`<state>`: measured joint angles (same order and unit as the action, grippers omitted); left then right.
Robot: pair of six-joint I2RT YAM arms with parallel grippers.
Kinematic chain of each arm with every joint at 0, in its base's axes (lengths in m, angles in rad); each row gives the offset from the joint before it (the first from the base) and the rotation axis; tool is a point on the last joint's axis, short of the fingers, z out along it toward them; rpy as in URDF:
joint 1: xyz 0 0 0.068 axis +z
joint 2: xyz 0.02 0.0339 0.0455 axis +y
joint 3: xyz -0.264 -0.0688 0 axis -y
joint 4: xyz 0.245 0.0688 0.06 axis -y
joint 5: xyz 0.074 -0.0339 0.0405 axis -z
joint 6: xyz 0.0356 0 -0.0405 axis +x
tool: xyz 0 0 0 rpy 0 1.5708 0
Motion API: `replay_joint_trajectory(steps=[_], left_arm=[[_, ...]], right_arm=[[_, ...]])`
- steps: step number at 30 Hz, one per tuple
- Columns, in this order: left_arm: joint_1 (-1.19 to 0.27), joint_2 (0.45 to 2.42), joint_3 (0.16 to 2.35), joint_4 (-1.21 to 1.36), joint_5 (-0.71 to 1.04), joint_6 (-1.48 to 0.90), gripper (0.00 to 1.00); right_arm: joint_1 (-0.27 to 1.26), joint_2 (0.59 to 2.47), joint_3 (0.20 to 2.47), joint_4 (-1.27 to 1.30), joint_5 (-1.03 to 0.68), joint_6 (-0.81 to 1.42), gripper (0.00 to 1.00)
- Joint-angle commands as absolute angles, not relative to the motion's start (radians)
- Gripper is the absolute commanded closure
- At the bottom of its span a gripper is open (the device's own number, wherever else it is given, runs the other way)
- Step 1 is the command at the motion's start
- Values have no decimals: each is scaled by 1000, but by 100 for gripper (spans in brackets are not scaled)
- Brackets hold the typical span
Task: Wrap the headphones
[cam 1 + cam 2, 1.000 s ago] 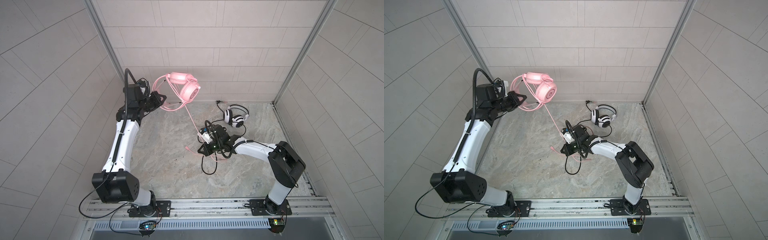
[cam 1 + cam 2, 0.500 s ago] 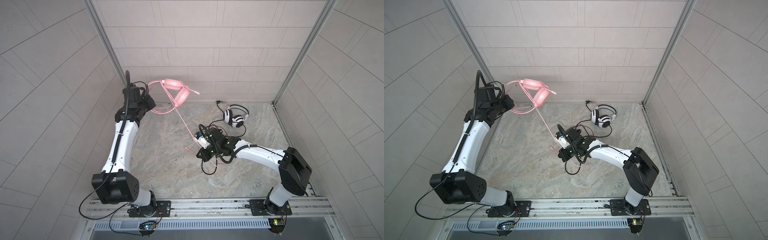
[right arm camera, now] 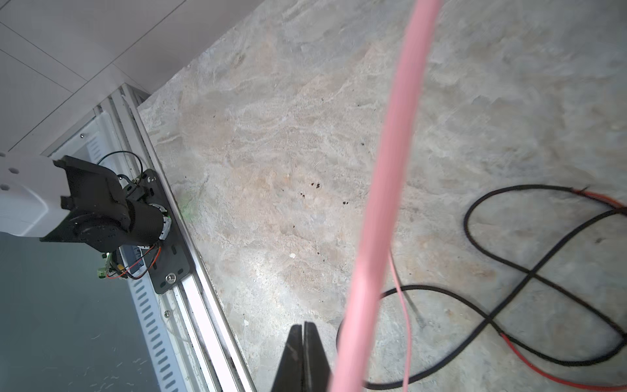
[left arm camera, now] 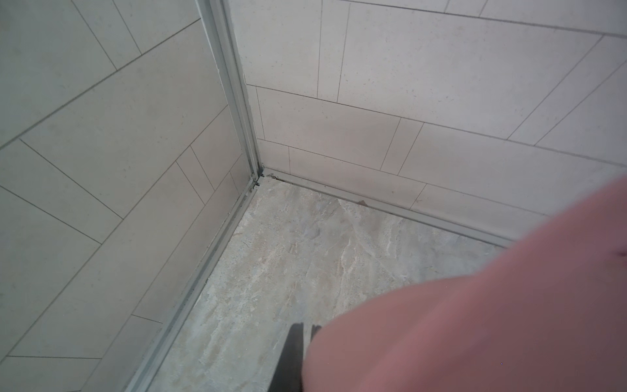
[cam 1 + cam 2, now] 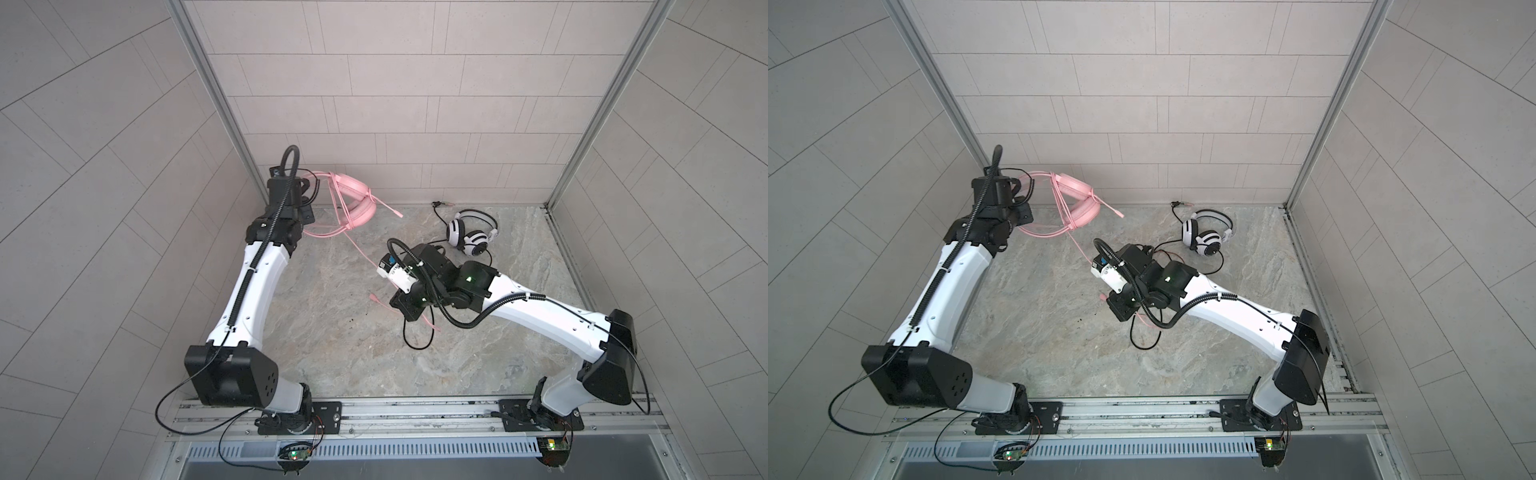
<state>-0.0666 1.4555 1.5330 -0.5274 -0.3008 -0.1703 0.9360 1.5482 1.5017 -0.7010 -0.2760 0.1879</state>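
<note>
Since a second ago the pink headset (image 5: pixel 362 211) has sunk and turned edge-on, drawn in close to the left arm (image 5: pixel 257 286). Meanwhile the right arm (image 5: pixel 540 309) has stretched out flatter.

In both top views that headset hangs clear of the worktop (image 5: pixel 332 340) at 11 o'clock. Its pink cable (image 5: pixel 361 248) slants down to the right arm's wrist near the middle. The striped headset (image 5: pixel 471 233) lies on the worktop at 1 o'clock, and its black cable (image 5: pixel 415 348) loops out past that wrist toward 6 o'clock.

From the left wrist, a blurred pink mass (too close to focus) covers most of the left hand (image 4: pixel 307 329). Its fingers are drawn together, clamped on the pink headset, though I can't see exactly where they bite.

From the right wrist, the right hand (image 3: pixel 303 334) is closed, fingertips pressed flat together. The pink cable passes just beside them rather than between them, above the black cable's crossed loops on the worktop.
</note>
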Motion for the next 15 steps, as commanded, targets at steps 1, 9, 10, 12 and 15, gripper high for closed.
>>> replay_joint_trajectory(steps=[1, 9, 10, 12, 15], left_arm=[[-90, 1430, 1551, -466, -474, -49, 100], [-204, 1432, 1504, -514, -436, 106, 100], [-223, 1420, 1484, -506, -381, 106, 100], [-276, 1399, 1427, -479, -328, 119, 100], [-344, 1402, 1402, -512, -303, 166, 100]], right_arm=[[942, 1479, 1586, -825, -188, 113, 100], [928, 1480, 1826, -945, -38, 19, 100], [921, 1486, 1848, -948, -7, 9, 100], [899, 1503, 1902, -961, 37, -11, 100], [852, 1521, 1970, -964, 66, -39, 100]])
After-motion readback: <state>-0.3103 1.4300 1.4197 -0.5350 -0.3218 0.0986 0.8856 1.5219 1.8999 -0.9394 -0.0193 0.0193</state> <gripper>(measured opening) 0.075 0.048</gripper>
